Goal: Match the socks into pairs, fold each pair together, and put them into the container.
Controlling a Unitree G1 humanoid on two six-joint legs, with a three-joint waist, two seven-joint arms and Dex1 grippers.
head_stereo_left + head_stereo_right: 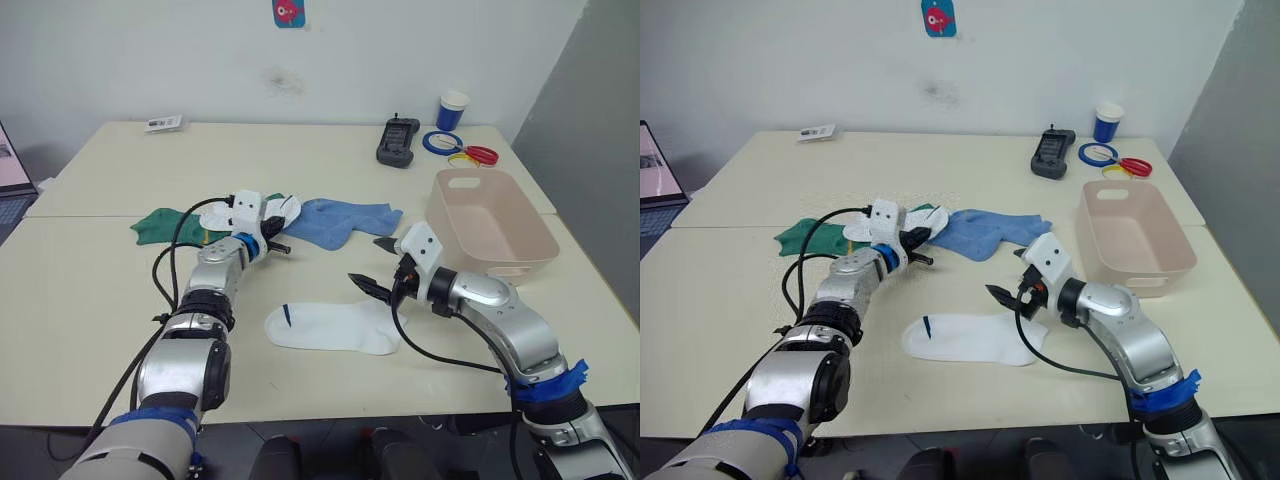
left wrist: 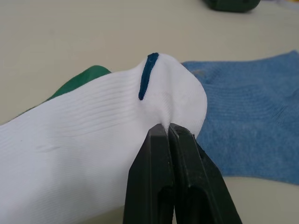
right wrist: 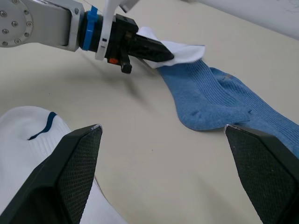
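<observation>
Container: pale pink-beige tub stands on the table at the robot's right side, upright; what shows of its inside holds no sock.
Cup: small blue-and-white cup stands near the far right corner of the table, well apart from the tub; its inside cannot be seen.
White socks, two: one white sock lies flat near the front edge of the table, a small dark mark near its toe; the other white sock is in the left gripper, partly over the green and blue ones.
Blue socks: light blue sock lies in the middle of the table; whether it is one sock or two together, I cannot tell.
Green socks: dark green sock lies to the left, partly under the held white one; the count I cannot tell.
Left gripper: fingers pressed together, clamped on the edge of the white sock.
Right gripper: fingers wide apart, holding nothing, above the table between the flat white sock and the blue one.
Other things: black device and coloured rings near the cup.
</observation>
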